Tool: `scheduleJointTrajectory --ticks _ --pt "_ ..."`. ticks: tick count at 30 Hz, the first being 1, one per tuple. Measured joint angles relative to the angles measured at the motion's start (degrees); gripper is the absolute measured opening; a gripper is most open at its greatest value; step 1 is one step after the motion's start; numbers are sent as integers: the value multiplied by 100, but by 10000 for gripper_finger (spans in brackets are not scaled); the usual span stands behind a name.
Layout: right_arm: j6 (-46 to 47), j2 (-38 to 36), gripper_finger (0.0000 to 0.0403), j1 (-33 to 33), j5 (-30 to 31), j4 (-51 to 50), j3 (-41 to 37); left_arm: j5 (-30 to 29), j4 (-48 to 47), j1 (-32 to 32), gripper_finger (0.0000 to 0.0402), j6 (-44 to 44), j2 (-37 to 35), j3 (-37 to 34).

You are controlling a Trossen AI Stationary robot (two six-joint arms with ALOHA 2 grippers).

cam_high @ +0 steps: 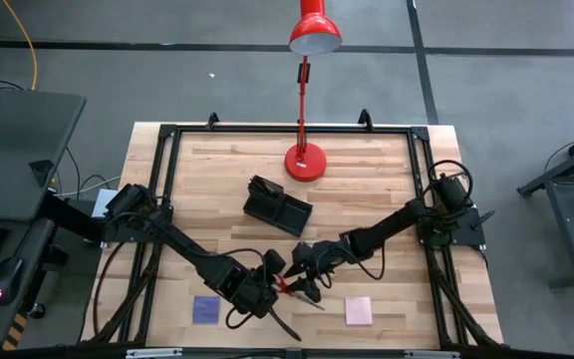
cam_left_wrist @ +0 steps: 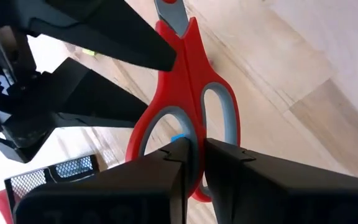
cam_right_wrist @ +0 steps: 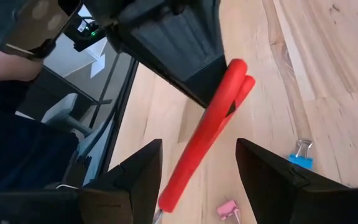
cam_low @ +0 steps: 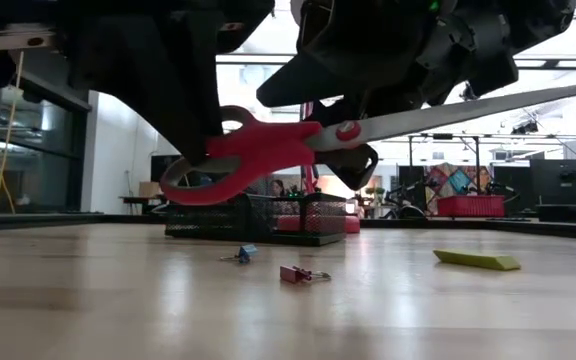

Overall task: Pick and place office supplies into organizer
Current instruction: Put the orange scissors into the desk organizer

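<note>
Left pincer (cam_left_wrist: 194, 158): clamped on the rim of one red handle loop of the scissors (cam_low: 298, 140), fingers nearly together, only that rim between them.
Scissors: held clear above the tabletop (cam_low: 118, 300), lying roughly level, blades closed.
Right pincer (cam_right_wrist: 197, 165): fingers wide apart, on either side of the scissors near the pivot, not touching them as far as I could see.
Organizer (cam_high: 277, 207): stood mid-tabletop, close behind the right pincer, near the red lamp (cam_high: 305, 160).
Sticky pads: purple (cam_high: 206, 309) and pink (cam_high: 359, 310) lay flat at the near edge.
Binder clips: blue (cam_low: 245, 254) and pink (cam_low: 296, 274) lay under the scissors.
</note>
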Motion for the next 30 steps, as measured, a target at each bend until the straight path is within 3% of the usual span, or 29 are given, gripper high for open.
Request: scheduleJointTrajectory --ticks 11,15,22,27,30 --pt "18 2 190 -2 -20 -27 -2 79 55 240 25 0 2 0" --pt "6 2 144 -4 -6 -54 -2 89 103 226 25 0 2 0" --pt "89 20 18 -15 80 -159 -17 93 280 212 36 44 2 2" --pt "14 7 27 -7 341 -397 -2 68 181 168 29 -64 -2 2" --pt "-8 7 12 -7 392 -388 8 -8 9 105 33 -274 -25 2"
